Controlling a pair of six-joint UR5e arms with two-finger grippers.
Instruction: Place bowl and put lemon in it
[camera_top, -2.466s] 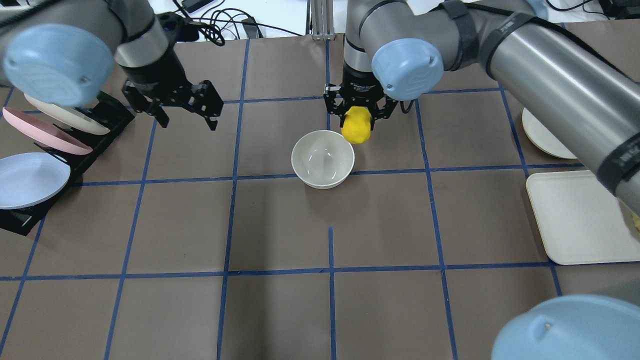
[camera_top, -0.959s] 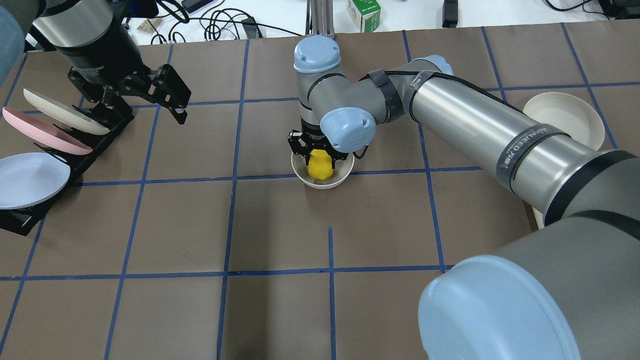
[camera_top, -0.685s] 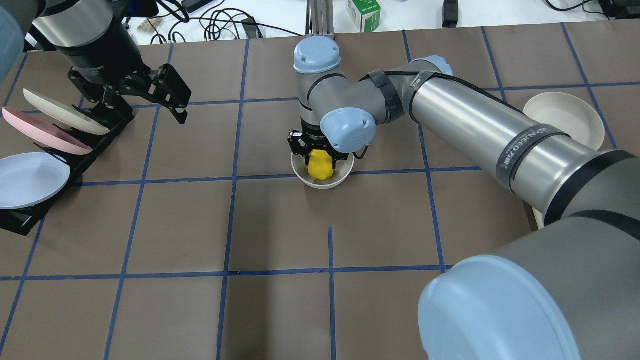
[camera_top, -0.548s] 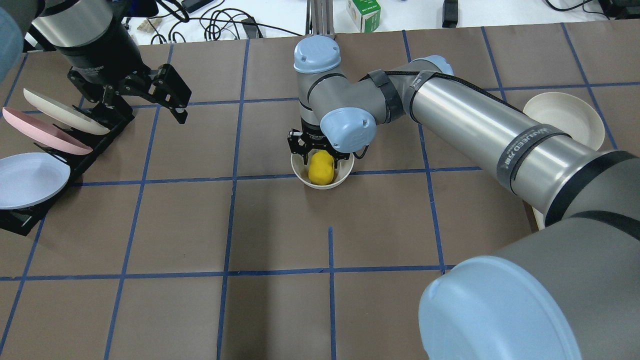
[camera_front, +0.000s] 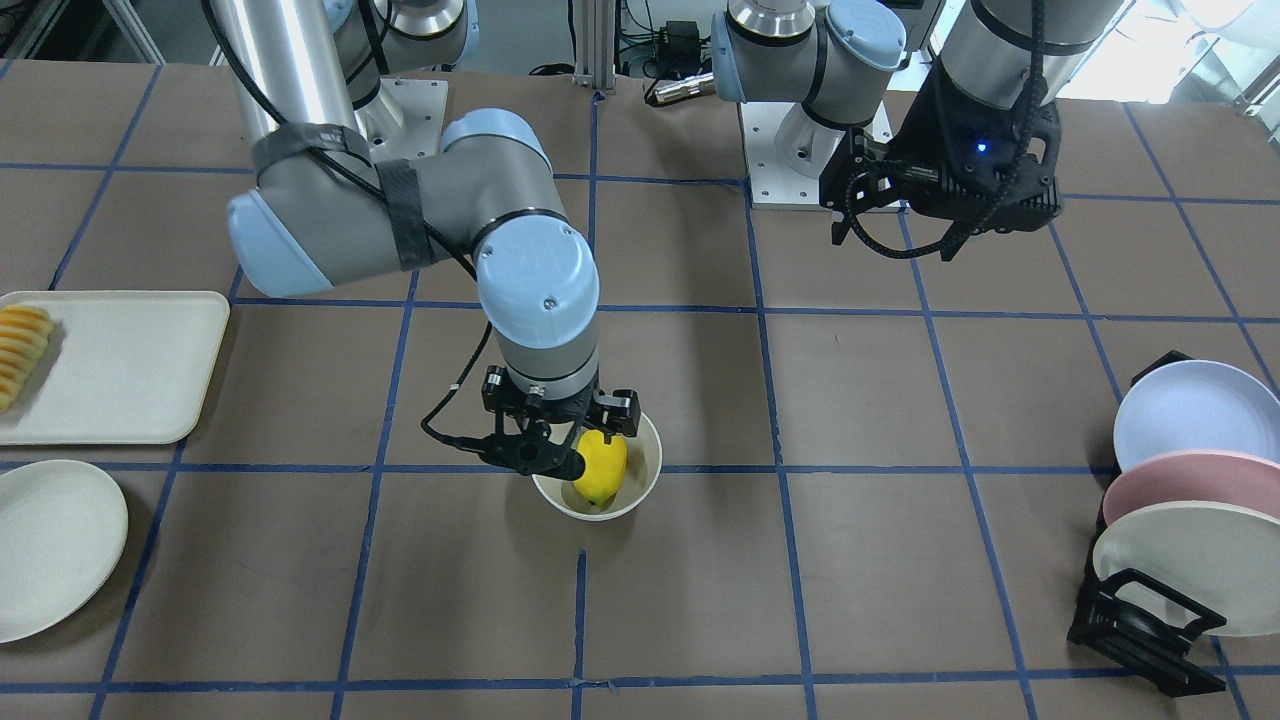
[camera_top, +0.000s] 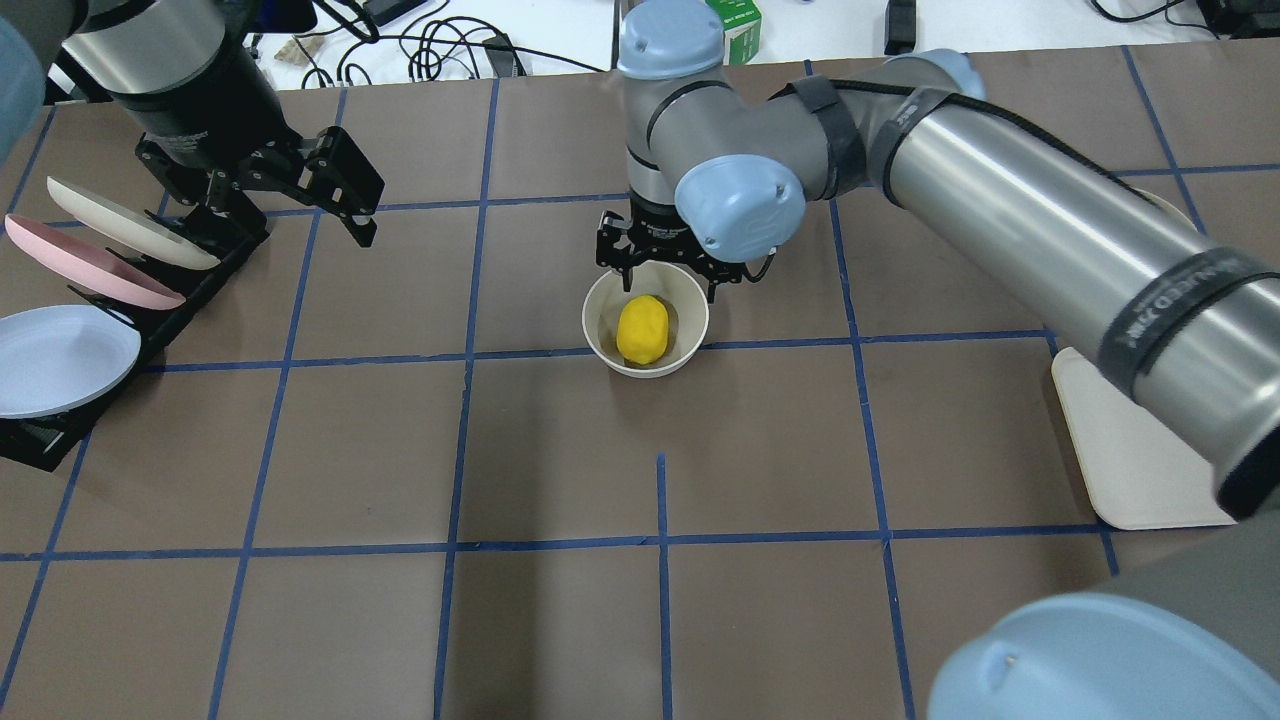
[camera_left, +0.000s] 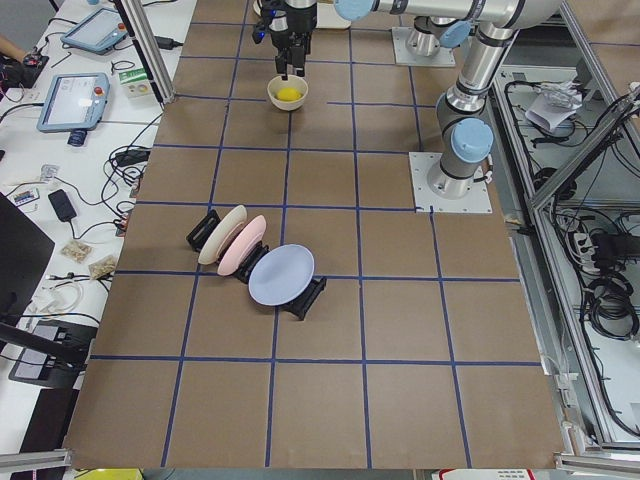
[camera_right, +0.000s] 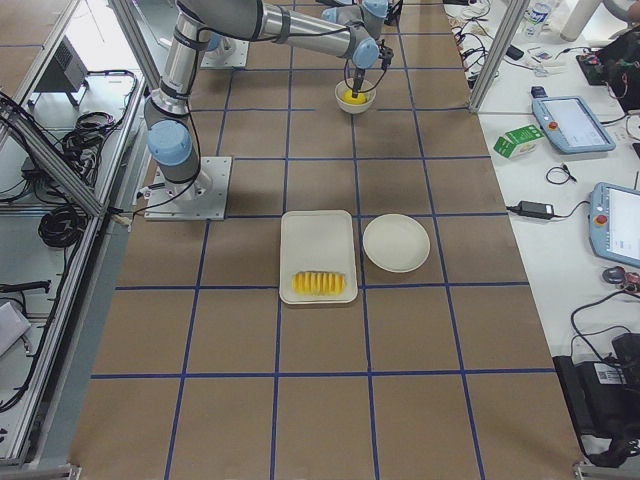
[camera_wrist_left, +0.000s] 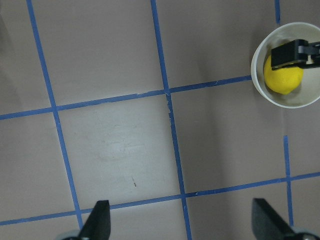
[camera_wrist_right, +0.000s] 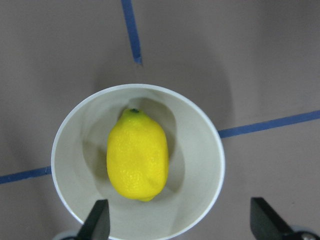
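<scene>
The cream bowl (camera_top: 597, 303) stands on the brown mat near the table's middle. The yellow lemon (camera_top: 642, 329) lies inside it, free of any finger. My right gripper (camera_top: 665, 283) is open and empty, a little above the bowl's far rim. In the right wrist view the lemon (camera_wrist_right: 137, 162) lies in the bowl (camera_wrist_right: 202, 165), with my fingertips (camera_wrist_right: 98, 220) spread wide at the frame's bottom. My left gripper (camera_top: 290, 225) is open and empty, high up beside the plate rack. Its wrist view shows the bowl (camera_wrist_left: 260, 85) at the top right.
A black rack (camera_top: 170, 300) with pastel plates stands at the left edge. A cream tray (camera_front: 120, 370) with sliced orange-yellow food (camera_front: 22, 350) and a flat cream plate (camera_front: 50, 545) lie on my right side. The right arm's long forearm (camera_top: 1050, 230) spans the table's right half.
My right gripper has opened and let go of the lemon, which now lies in the bowl. The gripper has risen and drawn back from the bowl. The left arm has moved higher.
</scene>
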